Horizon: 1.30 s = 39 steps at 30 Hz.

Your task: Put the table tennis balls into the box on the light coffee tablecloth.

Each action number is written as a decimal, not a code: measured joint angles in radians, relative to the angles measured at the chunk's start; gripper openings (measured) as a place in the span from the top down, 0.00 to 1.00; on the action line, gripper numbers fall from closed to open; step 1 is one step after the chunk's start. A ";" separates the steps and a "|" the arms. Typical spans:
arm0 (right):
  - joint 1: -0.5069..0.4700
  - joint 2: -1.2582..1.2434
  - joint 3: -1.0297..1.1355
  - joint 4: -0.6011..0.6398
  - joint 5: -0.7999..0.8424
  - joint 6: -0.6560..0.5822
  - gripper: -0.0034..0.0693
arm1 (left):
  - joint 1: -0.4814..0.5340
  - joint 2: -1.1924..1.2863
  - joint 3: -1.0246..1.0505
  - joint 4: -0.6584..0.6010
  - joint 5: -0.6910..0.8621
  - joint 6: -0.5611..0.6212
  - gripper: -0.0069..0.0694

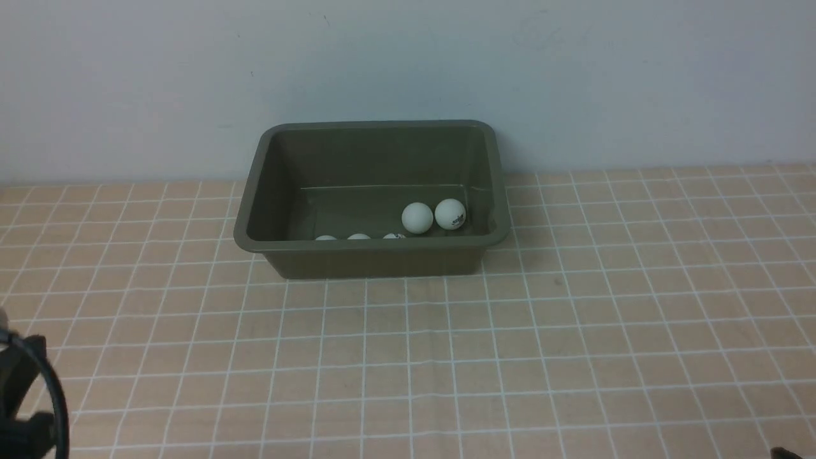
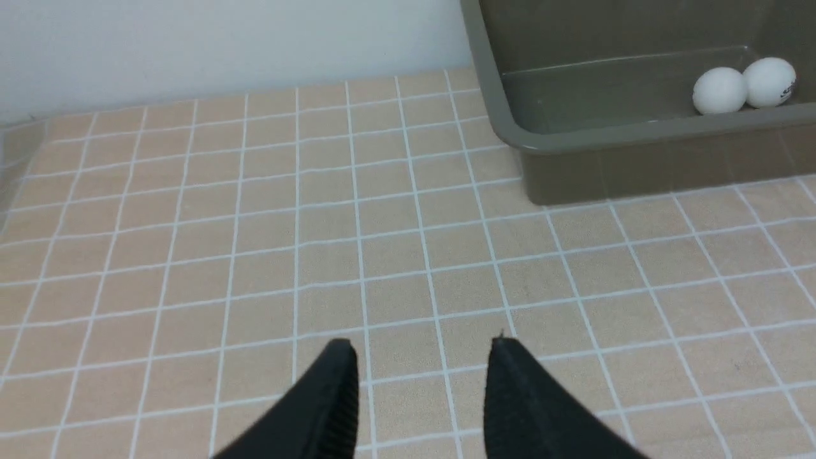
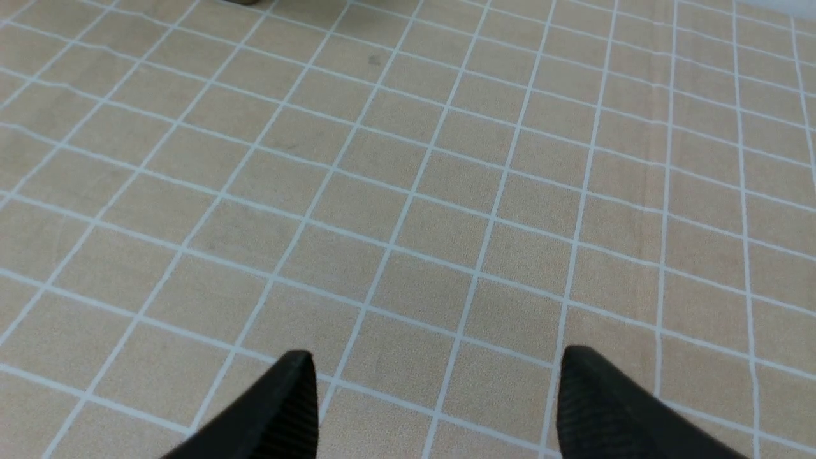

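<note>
The dark olive box (image 1: 373,248) stands on the light coffee tablecloth (image 1: 446,357) near the back wall. Several white table tennis balls lie inside it. Two of them (image 1: 417,217) (image 1: 450,213) sit side by side at the right, and three more (image 1: 358,236) peek over the front wall. In the left wrist view the box (image 2: 574,137) and two balls (image 2: 719,90) (image 2: 769,81) show well ahead of my left gripper (image 2: 422,344). Its jaws stand narrowly apart over bare cloth, holding nothing. My right gripper (image 3: 437,357) is open wider, over bare cloth too.
A pale wall rises just behind the box. A dark part of my left arm with its cable (image 1: 25,395) shows at the near left corner of the front view. Only checked cloth (image 3: 408,191) lies under the right gripper.
</note>
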 joint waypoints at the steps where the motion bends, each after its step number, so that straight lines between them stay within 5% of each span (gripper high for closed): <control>1: 0.000 0.000 0.000 0.000 0.000 0.000 0.32 | -0.013 -0.051 0.025 0.000 -0.009 0.012 0.62; 15: 0.000 0.000 0.000 0.000 0.000 0.001 0.32 | -0.111 -0.448 0.257 0.003 -0.099 0.035 0.62; 34: 0.000 0.000 0.000 0.000 0.003 0.004 0.32 | -0.119 -0.464 0.334 0.056 -0.126 0.020 0.62; 39: 0.000 0.000 0.000 0.000 0.003 0.004 0.32 | -0.119 -0.464 0.417 0.131 -0.129 -0.094 0.62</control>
